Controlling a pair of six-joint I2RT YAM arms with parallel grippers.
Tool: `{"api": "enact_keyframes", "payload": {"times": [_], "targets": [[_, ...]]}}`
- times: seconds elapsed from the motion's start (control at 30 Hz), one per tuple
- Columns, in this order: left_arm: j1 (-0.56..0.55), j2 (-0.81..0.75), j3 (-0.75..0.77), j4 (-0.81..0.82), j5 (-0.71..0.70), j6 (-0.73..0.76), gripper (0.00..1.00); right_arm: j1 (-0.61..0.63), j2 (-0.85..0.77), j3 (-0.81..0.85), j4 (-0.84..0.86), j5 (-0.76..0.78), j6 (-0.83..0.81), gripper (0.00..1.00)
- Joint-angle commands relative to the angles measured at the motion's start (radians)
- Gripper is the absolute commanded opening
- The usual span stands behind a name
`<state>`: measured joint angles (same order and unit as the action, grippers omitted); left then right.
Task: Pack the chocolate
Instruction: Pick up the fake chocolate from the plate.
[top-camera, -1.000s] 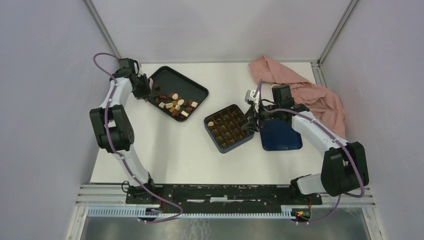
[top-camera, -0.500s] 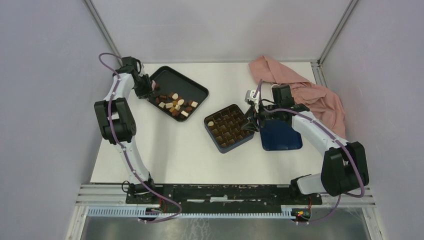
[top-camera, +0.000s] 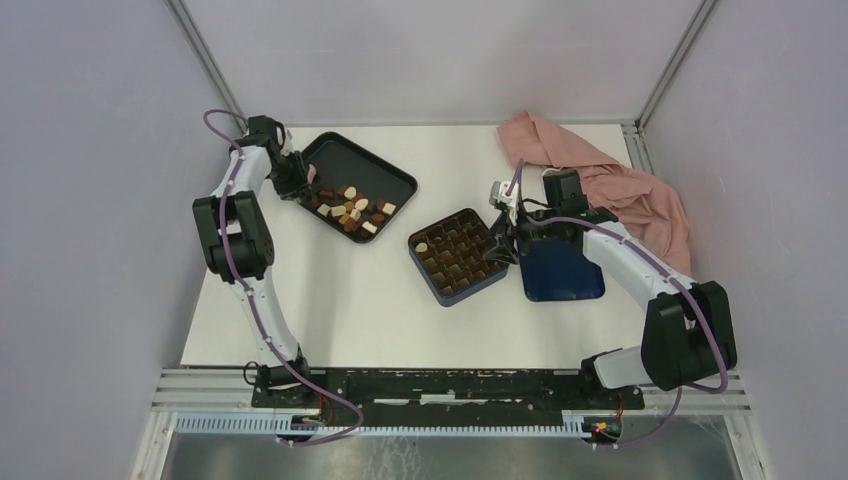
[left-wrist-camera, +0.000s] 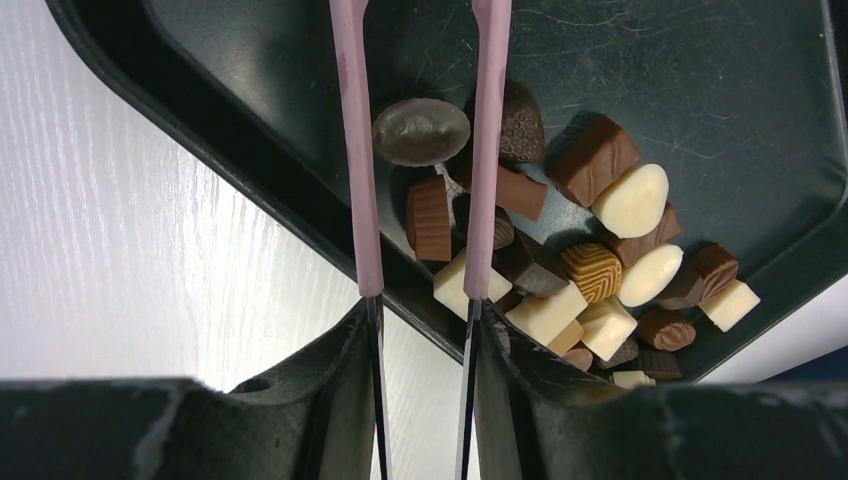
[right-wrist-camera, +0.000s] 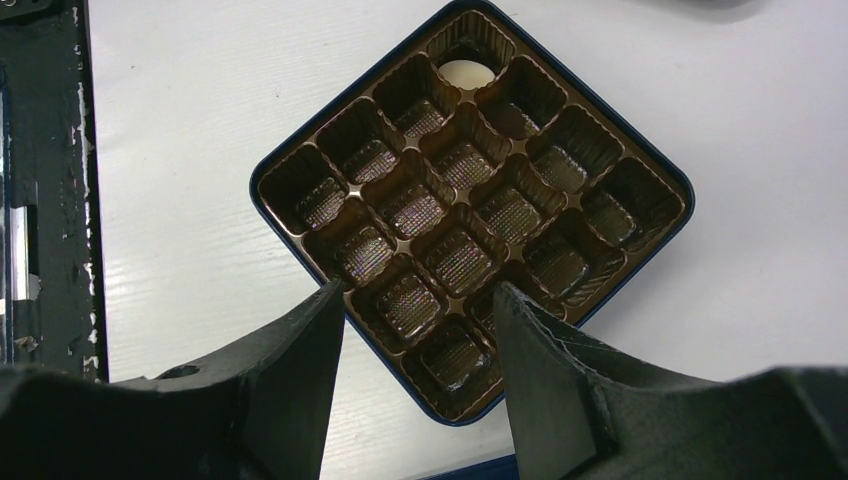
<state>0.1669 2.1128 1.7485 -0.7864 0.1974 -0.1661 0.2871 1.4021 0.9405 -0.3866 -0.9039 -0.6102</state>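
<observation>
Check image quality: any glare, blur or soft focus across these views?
Top external: even soft light, sharp, only faint shadows. Left wrist: chocolate crisp, white table very bright, dark foreground blurred. Right wrist: box insert glints in its compartments, dark foreground soft.

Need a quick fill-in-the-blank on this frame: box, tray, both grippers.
1. The blue grid box holds exactly ___ pieces.
2. The rest of the chocolate lies in the black ___.
3. The left gripper has ___ fingers.
4. The right gripper is above the box, jaws ___.
Missing: two; tray; pink; open.
</observation>
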Motion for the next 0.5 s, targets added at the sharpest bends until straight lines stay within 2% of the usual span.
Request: {"api": "enact_keyframes", "payload": {"times": [0.0,0.47], "targets": [[-0.001,0.017,0.048,0.001,0.026,0.055,0.41,-0.001,0.01,0.04,-0.015,-0.005,-0.021,0.62],[-0.033,0.074,0.115,-0.038,-0.013,0.082,0.41,-0.001,0.025,0.044,-0.025,-0.008,-0.028,0.62]]}}
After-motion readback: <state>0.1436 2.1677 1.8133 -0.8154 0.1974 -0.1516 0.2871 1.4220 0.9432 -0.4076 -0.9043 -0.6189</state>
